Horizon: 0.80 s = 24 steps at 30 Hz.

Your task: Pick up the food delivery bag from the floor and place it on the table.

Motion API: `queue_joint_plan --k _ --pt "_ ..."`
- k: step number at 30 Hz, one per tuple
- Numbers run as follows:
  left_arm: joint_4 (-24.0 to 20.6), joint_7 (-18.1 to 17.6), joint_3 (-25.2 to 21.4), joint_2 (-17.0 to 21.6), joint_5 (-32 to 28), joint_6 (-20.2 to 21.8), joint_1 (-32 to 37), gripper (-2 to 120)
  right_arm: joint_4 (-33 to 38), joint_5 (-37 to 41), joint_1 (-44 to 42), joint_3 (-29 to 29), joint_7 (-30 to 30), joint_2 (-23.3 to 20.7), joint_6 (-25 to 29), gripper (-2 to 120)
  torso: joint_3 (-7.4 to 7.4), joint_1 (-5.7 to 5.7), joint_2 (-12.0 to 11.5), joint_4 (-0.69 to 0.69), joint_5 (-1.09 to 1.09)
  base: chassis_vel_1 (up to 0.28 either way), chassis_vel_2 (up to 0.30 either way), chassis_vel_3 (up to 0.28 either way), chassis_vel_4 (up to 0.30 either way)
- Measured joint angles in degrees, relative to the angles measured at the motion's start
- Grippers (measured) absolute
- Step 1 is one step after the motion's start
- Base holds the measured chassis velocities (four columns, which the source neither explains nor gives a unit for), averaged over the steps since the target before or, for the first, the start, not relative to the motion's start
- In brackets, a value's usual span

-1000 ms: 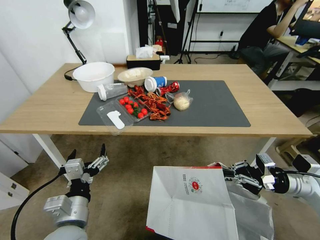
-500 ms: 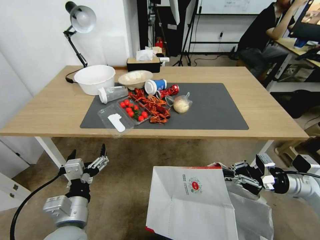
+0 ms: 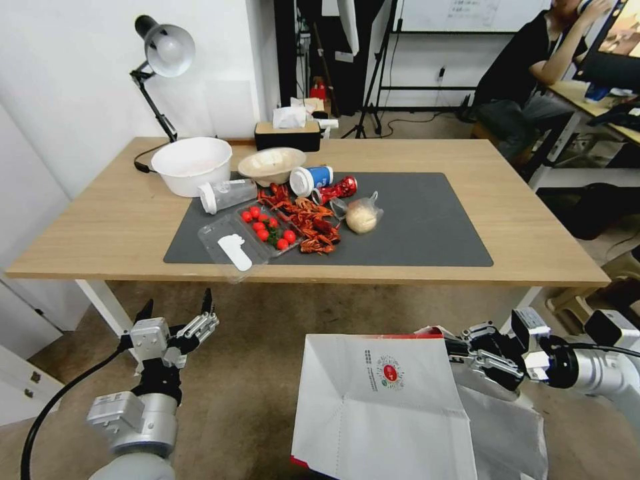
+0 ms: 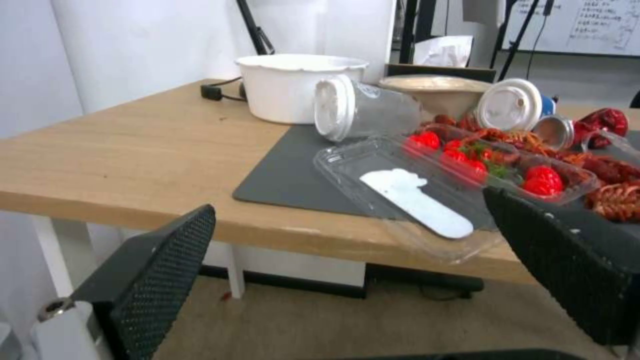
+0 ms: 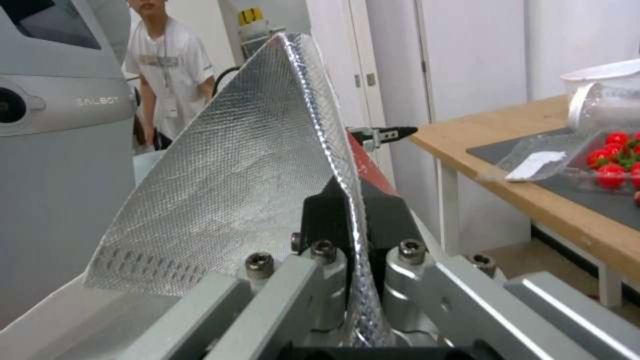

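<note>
The food delivery bag (image 3: 380,407) hangs low in front of me, its white face with the round red logo toward the head camera and a red edge at the top. My right gripper (image 3: 460,350) is shut on its rim from the right. In the right wrist view my right gripper (image 5: 357,235) pinches the silver foil lining (image 5: 233,175). My left gripper (image 3: 175,310) stands open and empty at the lower left, over the carpet floor (image 3: 253,373); in its own view the left gripper (image 4: 348,201) faces the table's front edge. The table (image 3: 533,240) lies ahead, above the bag.
A white bowl sits left of the dark mat (image 3: 427,220), whose left half holds a tan bowl (image 3: 271,164), toppled cups, a red can, crayfish (image 3: 307,220), a clear tomato tray (image 3: 257,233) overhanging the edge, and a small bagged bun (image 3: 362,217). A lamp (image 3: 163,53) and tissue box (image 3: 288,135) stand behind.
The table sits slightly lower and smaller in the picture, so the camera has shifted. Both grippers and the bag keep their places relative to me.
</note>
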Motion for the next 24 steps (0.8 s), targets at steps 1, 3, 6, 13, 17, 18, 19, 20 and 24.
queue_joint_plan --k 1,3,6,13,17,18,19,20,24 --pt "0.0 0.0 0.0 0.0 0.0 0.0 0.0 100 -0.1 0.0 0.0 0.0 0.0 0.1 0.0 0 0.40 0.28 0.7 0.00 0.00 0.000 0.000 0.000 0.000" --pt "0.0 0.0 0.0 0.1 0.0 0.0 -0.1 100 -0.1 0.0 0.2 0.0 0.0 0.2 0.0 0 0.98 0.69 1.7 0.00 0.00 0.000 0.000 0.000 0.000" --pt "0.0 0.0 -0.1 0.1 0.0 0.0 -0.1 100 -0.1 -0.1 0.3 0.0 0.0 0.3 0.0 0 1.52 1.12 2.6 0.00 0.00 0.000 0.000 0.000 0.000" --pt "0.0 0.0 -0.2 0.1 -0.1 0.3 -0.1 100 -0.2 -0.1 0.2 -0.1 0.1 0.4 0.0 0 2.52 1.94 4.4 0.00 0.00 0.000 0.000 0.000 0.000" --pt "0.0 0.0 -0.1 0.1 -0.1 0.3 -0.1 100 -0.2 -0.2 0.2 -0.2 0.1 0.4 0.0 0 2.80 2.21 5.0 0.00 0.00 0.000 0.000 0.000 0.000" --pt "0.0 0.0 -0.1 0.1 -0.1 0.3 -0.2 100 -0.2 -0.2 0.2 -0.2 0.1 0.4 0.0 0 2.85 2.26 5.1 0.00 0.00 0.000 0.000 0.000 0.000" --pt "0.0 0.0 -0.1 0.1 -0.1 0.3 -0.2 100 -0.2 -0.2 0.2 -0.2 0.1 0.4 0.0 0 2.85 2.26 5.1 0.00 0.00 0.000 0.000 0.000 0.000" --pt "0.0 0.0 -0.1 0.1 -0.1 0.3 -0.2 100 -0.2 -0.2 0.2 -0.2 0.1 0.4 0.0 0 2.91 2.30 5.2 0.00 0.00 0.000 0.000 0.000 0.000" --pt "0.1 0.1 -0.1 0.1 0.0 -0.1 -0.2 100 -0.3 -0.2 0.2 -0.2 0.1 0.4 0.0 0 3.23 2.54 5.8 0.00 0.00 0.000 0.000 0.000 0.000"
